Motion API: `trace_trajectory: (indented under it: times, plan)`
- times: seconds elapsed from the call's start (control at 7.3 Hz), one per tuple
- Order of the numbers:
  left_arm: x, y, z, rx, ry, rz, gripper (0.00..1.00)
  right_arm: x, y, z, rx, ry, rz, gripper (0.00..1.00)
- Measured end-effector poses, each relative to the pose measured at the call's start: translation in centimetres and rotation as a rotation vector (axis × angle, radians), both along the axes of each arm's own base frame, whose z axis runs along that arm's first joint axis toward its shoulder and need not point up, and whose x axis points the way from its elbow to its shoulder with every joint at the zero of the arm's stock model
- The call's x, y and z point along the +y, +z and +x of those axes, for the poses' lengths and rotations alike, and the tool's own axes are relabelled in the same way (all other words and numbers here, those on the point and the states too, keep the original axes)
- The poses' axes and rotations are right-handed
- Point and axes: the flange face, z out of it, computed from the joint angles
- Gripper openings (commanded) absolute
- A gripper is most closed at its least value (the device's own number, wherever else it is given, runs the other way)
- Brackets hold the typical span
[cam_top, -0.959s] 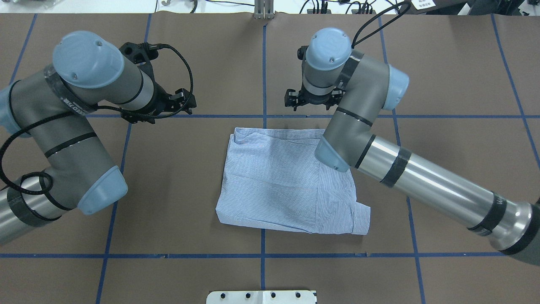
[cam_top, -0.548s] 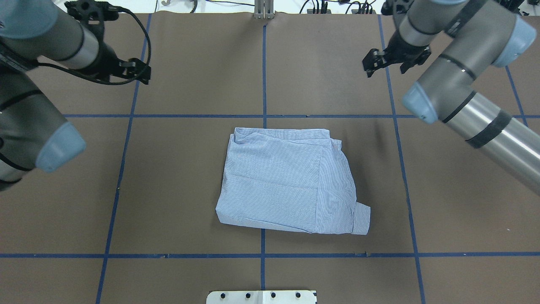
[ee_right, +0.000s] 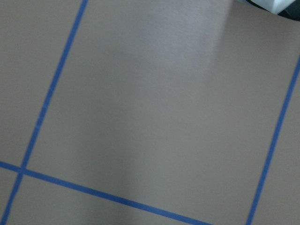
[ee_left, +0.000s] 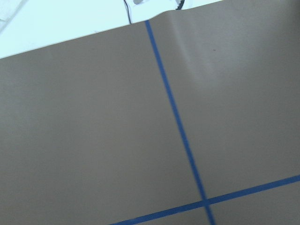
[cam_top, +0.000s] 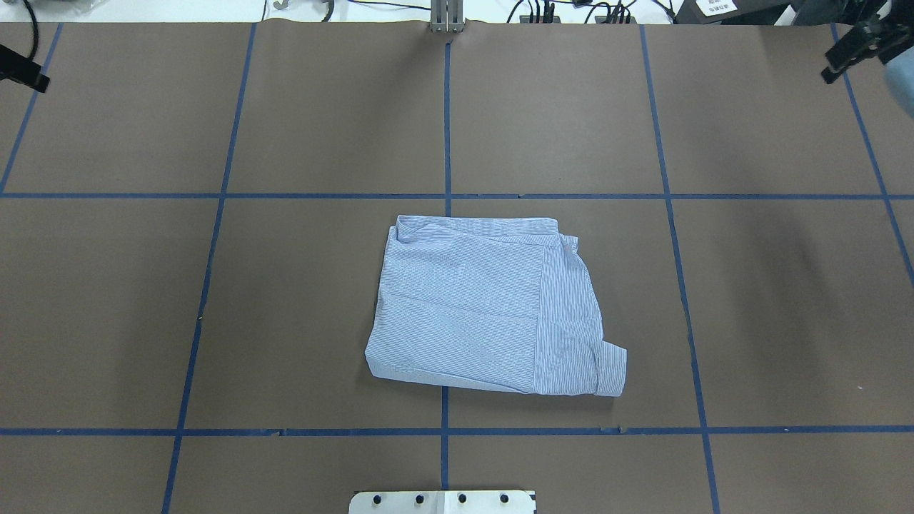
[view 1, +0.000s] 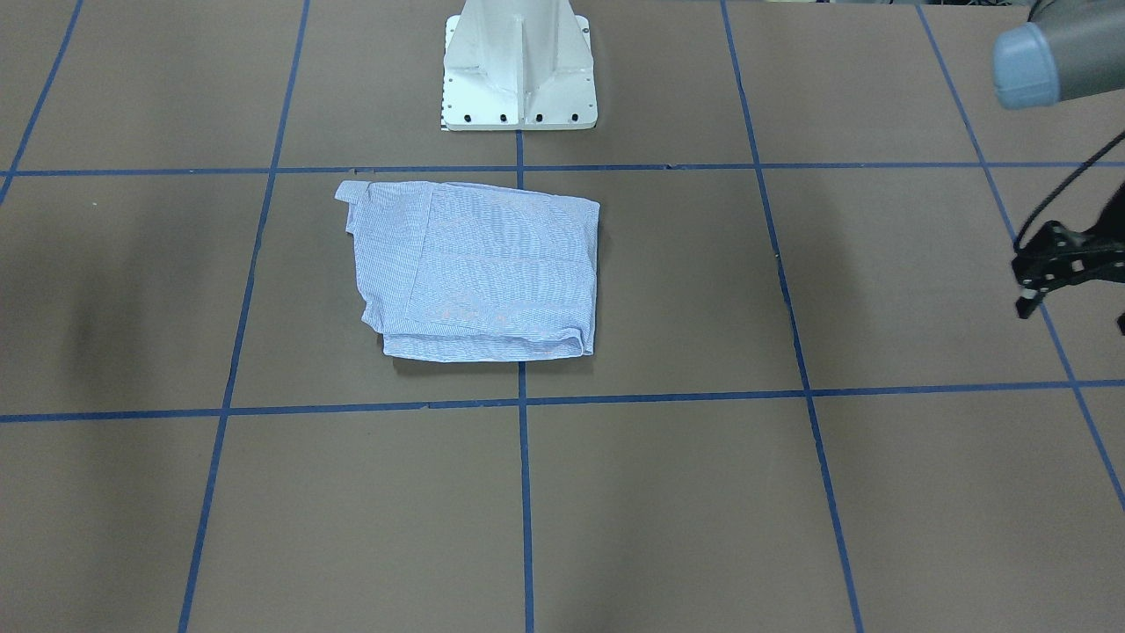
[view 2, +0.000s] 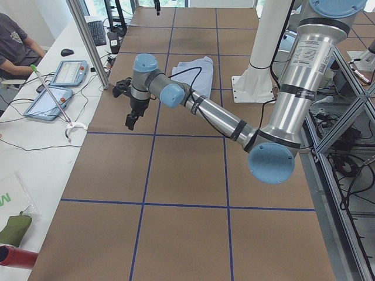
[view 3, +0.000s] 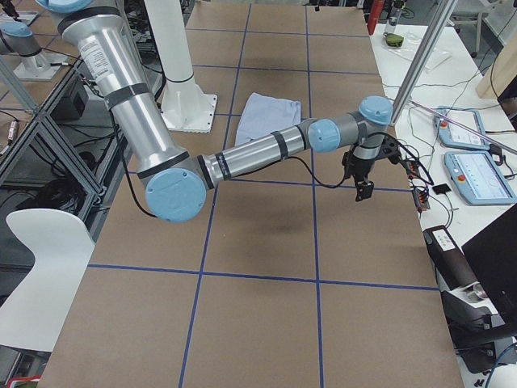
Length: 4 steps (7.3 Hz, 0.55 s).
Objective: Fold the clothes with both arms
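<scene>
While the shirt (cam_top: 471,307) lies folded into a rough rectangle at the middle of the tabletop (cam_top: 285,321), neither gripper touches it. Seen from overhead, its light-blue striped cloth straddles a blue tape line (cam_top: 447,128), and a cuff (cam_top: 611,371) sticks out at the bundle's 4 o'clock corner. The white pedestal base (cam_top: 443,502) sits at 6 o'clock from it, near the view's lower edge.

From the shirt, the left gripper (view 1: 1072,312) is far out at about 10 o'clock, at the view's left border. The front-facing view shows its black fingers (view 1: 1025,303) spread apart, holding nothing. The right gripper (cam_top: 857,64) hangs at about 2 o'clock, near the far right corner. Its fingers also look parted and empty.

Both side views show the left arm (view 2: 217,114) and the right arm (view 3: 250,149) stretched out high over the tabletop, well apart from the cloth. Each wrist camera sees mostly brown surface crossed by blue tape. A seated person (view 2: 14,41) shows at a side desk.
</scene>
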Motion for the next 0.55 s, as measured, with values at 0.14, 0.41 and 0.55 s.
trace_trajectory:
  times: [0.14,0.41,0.55]
  plan:
    - [-0.4,3.7,-4.5,-0.029,0.02,0.001,1.0,2.3,4.5,4.5,-0.023,-0.005,-0.022,1.0]
    - [-0.8,11.3,-11.4,-0.038,0.052,-0.025,1.0,6.9,11.0,9.4,-0.052,0.015,-0.085,1.0]
    - [-0.4,13.4,-13.0,-0.027,0.045,-0.027,1.0,8.5,12.7,10.2,-0.065,0.024,-0.107,1.0]
